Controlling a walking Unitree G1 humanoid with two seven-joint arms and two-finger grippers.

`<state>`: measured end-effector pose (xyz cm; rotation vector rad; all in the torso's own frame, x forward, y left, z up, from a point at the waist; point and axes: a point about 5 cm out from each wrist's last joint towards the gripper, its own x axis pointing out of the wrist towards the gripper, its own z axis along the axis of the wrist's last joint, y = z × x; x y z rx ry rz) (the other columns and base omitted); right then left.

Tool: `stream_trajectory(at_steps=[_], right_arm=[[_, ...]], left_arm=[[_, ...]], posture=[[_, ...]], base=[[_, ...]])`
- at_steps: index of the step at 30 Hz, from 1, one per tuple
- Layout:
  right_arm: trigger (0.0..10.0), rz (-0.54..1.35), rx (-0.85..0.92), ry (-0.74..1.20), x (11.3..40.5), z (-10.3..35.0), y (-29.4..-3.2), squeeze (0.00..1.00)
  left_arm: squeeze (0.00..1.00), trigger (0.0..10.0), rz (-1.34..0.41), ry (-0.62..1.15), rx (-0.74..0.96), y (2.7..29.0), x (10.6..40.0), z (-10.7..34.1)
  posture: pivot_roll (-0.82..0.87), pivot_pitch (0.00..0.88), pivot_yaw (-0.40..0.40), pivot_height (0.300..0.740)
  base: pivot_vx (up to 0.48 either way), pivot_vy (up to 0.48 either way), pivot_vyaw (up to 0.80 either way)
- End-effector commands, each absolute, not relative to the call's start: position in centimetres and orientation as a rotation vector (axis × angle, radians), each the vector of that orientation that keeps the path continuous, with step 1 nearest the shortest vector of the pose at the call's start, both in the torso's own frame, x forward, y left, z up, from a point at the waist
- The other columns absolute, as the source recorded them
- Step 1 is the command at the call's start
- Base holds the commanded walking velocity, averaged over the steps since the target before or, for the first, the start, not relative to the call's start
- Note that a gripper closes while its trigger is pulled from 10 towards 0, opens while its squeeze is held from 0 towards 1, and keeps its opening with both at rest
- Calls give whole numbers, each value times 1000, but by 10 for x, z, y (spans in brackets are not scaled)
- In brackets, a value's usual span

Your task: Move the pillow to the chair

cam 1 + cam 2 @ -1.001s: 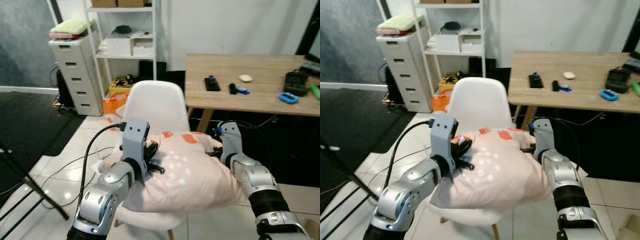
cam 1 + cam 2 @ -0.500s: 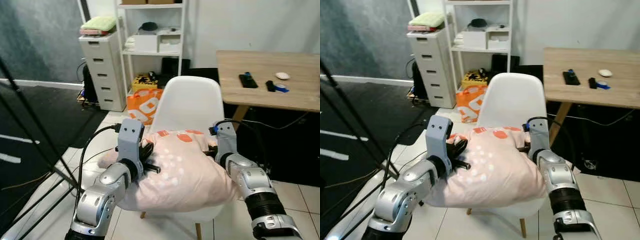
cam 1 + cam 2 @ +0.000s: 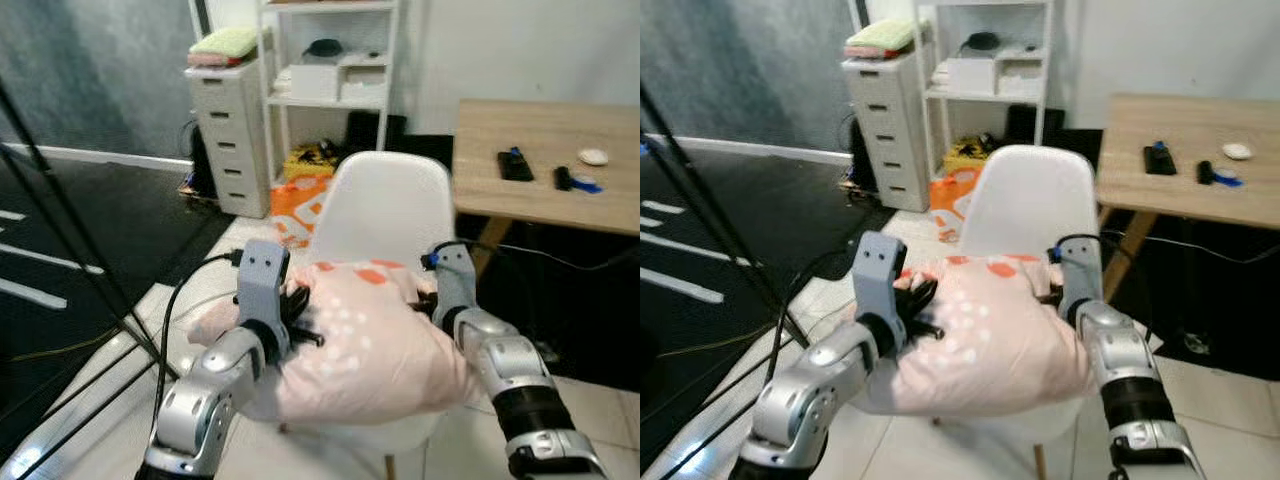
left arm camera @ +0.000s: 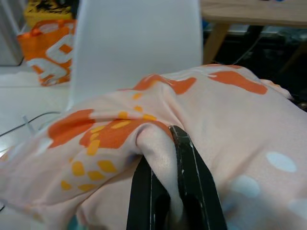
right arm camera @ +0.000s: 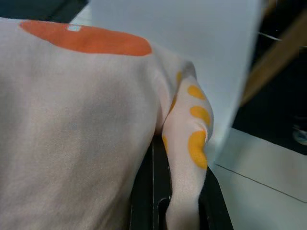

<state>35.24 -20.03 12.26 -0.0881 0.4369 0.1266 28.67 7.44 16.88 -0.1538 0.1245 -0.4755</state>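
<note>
A pale pink pillow (image 3: 370, 345) with orange and white spots hangs between my two arms, over the seat of a white plastic chair (image 3: 385, 205). My left gripper (image 3: 298, 318) is shut on a fold of cloth at the pillow's left side; the left wrist view shows that fold (image 4: 160, 153) pinched between the black fingers (image 4: 189, 167). My right gripper (image 3: 428, 303) is shut on the pillow's right corner, and the right wrist view shows the spotted corner (image 5: 189, 143) clamped, with the chair back (image 5: 192, 33) behind it.
A wooden table (image 3: 540, 170) with small items stands at the right, next to the chair. A grey drawer unit (image 3: 232, 130), white shelves (image 3: 335, 70) and an orange bag (image 3: 298, 205) stand behind. Black tripod legs (image 3: 70, 260) and cables cross the tiled floor on the left.
The camera has swung so chair and table sit further right and more dark floor shows on the left. Both grippers keep hold of the pillow over the chair seat.
</note>
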Motion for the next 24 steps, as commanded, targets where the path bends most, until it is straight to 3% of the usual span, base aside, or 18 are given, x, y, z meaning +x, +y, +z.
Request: stream_trajectory(at_steps=[1,24], right_arm=[[10000,191,-88,384,355,130,-184,0],[10000,185,-143,466,349,118,-191,0]], left_arm=[[0,10000,-503,34,-157,72,286,185],[0,10000,-559,33,-166,66,282,185]], posture=[[-228,25,47,740],[-229,28,53,740]], base=[[0,0,0],[454,0,0]])
